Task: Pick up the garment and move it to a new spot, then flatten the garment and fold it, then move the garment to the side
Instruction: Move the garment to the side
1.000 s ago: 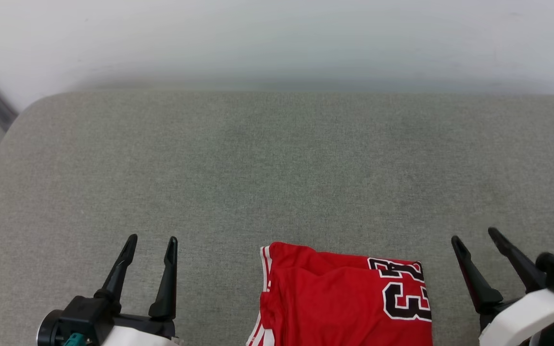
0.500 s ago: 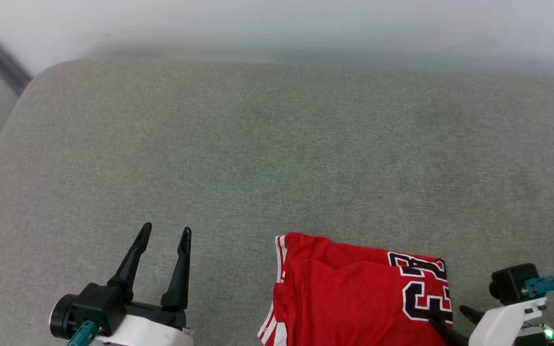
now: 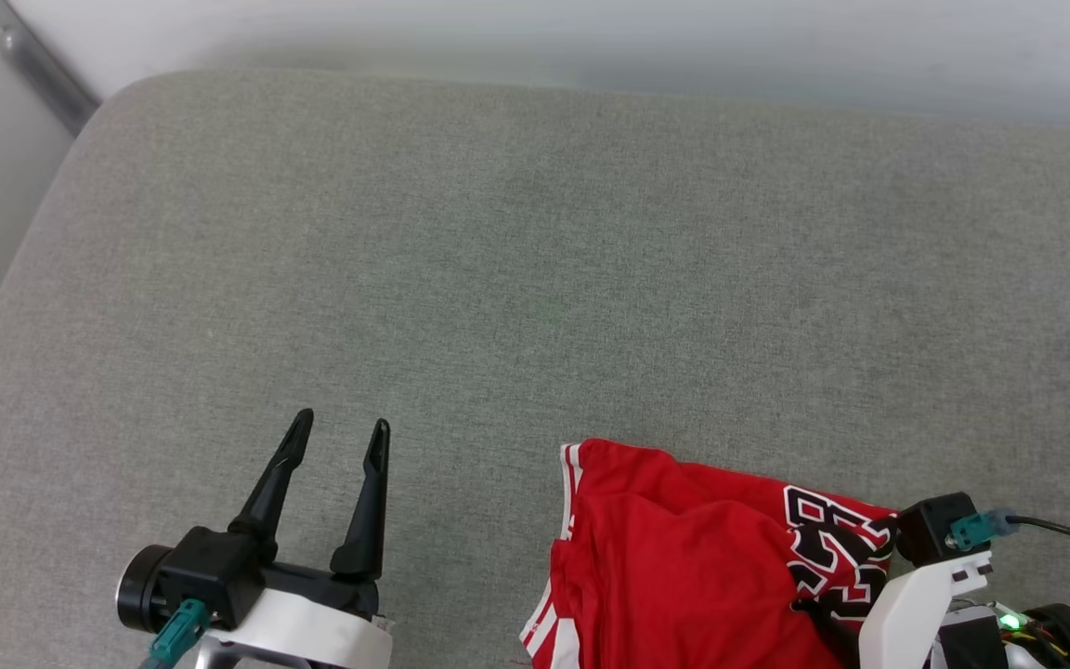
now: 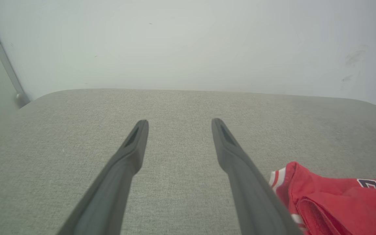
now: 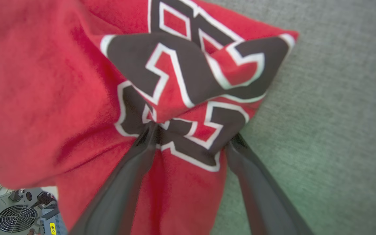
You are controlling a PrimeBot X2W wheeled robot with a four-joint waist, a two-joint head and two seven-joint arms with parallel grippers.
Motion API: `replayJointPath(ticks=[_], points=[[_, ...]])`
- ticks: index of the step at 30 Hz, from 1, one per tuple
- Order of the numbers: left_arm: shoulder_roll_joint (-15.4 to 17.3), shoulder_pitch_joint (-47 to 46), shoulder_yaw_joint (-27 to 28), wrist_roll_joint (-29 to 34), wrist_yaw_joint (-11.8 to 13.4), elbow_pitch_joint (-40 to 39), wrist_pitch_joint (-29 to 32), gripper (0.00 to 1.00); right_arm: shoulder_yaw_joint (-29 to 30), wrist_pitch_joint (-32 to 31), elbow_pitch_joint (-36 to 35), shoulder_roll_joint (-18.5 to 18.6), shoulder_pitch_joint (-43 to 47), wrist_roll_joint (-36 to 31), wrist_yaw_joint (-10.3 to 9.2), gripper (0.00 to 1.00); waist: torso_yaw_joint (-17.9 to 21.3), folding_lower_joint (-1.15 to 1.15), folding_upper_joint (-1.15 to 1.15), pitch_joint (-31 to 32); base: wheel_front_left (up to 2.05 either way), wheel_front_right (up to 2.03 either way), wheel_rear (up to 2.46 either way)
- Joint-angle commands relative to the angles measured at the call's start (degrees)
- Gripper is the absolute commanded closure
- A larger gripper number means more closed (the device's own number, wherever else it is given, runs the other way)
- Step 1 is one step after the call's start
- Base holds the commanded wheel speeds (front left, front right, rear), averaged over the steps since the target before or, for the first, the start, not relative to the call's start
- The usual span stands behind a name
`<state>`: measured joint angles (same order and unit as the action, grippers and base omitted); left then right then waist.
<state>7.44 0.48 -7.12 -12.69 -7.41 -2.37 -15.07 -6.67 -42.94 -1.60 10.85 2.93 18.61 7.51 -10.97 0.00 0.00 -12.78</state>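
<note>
Right gripper [image 5: 193,132] is down on the jersey [image 3: 684,567], jaws spread wide, tips pressed into the cloth on either side of a puckered ridge running through the black number [image 5: 188,75]. Nothing is pinched; the fabric simply bulges up between the fingers. Left gripper [image 3: 342,420] is spread wide too and holds nothing, hovering over bare cushion [image 3: 498,279] just left of the jersey.

The jersey sits at the near right of the cushion, doubled over on itself, striped trim [image 3: 570,483] on its left edge. It's rumpled but compact, so this could be a heap about to go to a new spot or a folded bundle about to go aside. I can't call it.

Now the risks. If those jaws close here, they look set to catch only the top ridge, and a lift would peel one layer away while the rest trails or unfolds. The fabric looks slick and thin, so a shallow pinch could slide out. The wrist view shows machinery [image 5: 15,215] below the cloth's near edge, which suggests the jersey overhangs the cushion there. A drag toward the robot could tip the whole thing off. And one grip at the right end leaves the left side sagging.
</note>
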Motion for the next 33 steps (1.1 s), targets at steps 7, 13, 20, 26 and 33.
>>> replayJointPath(ticks=[7, 13, 20, 26, 33], points=[[-0.15, 0.39, -1.05, -0.56, -0.06, 0.47, -0.12, 0.0, -3.59, 4.01, 6.67, 1.99, -1.79, -0.65, -0.07, 1.0, 1.17, 0.0, 0.0, 2.12, 0.0, 0.0, 0.0], [0.31, 1.16, -2.99, -1.0, -0.06, -0.1, -0.12, 0.0, -7.02, 5.6, 2.45, 8.57, -6.4, -4.17, -0.07, 1.0, 5.1, 0.0, 0.0, 3.52, 0.0, 0.0, 0.0], [-0.08, -1.02, -5.0, 0.2, -0.06, -1.67, -0.12, 0.0, -12.79, 4.92, -2.71, 20.75, -13.95, -8.83, -0.04, 1.0, 12.35, 0.0, 0.0, 0.77, 0.0, 0.0, 0.0], [0.17, -4.75, -7.81, 1.61, -0.06, -3.04, -0.12, 0.0, -13.14, 5.49, -4.07, 28.28, -18.44, -9.34, -0.06, 1.0, 17.52, 0.0, 0.0, -3.38, 0.0, 0.0, 0.0], [2.32, -10.93, -12.86, 3.69, -0.06, -4.22, -0.12, 0.0, -9.53, 9.62, 0.92, 36.72, -22.23, -10.32, -0.06, 1.0, 23.1, 0.0, 0.0, -10.65, 0.0, 0.0, 0.0]])
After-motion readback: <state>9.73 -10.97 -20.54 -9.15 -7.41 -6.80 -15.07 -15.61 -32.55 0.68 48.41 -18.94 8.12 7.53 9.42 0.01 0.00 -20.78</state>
